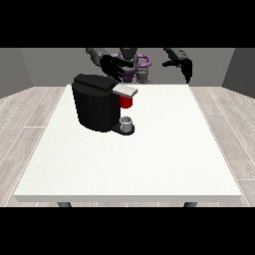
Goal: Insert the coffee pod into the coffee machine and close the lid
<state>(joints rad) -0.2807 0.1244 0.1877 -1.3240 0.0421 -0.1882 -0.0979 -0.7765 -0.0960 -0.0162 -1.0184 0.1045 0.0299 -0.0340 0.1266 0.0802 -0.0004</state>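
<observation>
From the front view, my hand at the view's left (113, 67) hovers just above and behind the coffee machine (94, 102), its fingers spread and relaxed, holding nothing that I can make out. The machine stands on the white tabletop (134, 159), toward its far side. Its grey lid (124, 90) juts out from the top of the machine toward the view's right, and a red part (126, 102) sits directly beneath that lid; I take it for the pod seat, though I cannot tell whether the coffee pod itself is in it. A small grey cup (127, 121) rests on the machine's base, below the red part. My other hand, at the view's right (185, 66), hangs well apart from the machine with its fingers drooping, empty. I judge the lid stiff and light, hinged at the machine's top; lifting its outer edge should swing it, while the machine looks heavy enough to stay put.
</observation>
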